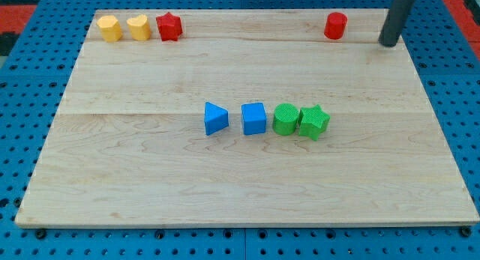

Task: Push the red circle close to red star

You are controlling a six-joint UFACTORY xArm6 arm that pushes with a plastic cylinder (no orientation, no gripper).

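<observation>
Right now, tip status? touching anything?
My tip: no gripper, holds nothing; apart from every block, at the view's top right, to the right of the red circle. The red star sits far to the left.

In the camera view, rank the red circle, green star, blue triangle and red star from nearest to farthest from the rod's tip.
From my tip, at the view's top right:
1. Red circle, just to the tip's left along the top edge.
2. Green star, mid-board, at the right end of the row.
3. Blue triangle, at the left end of that row.
4. Red star, top left, beside the yellow blocks.
</observation>
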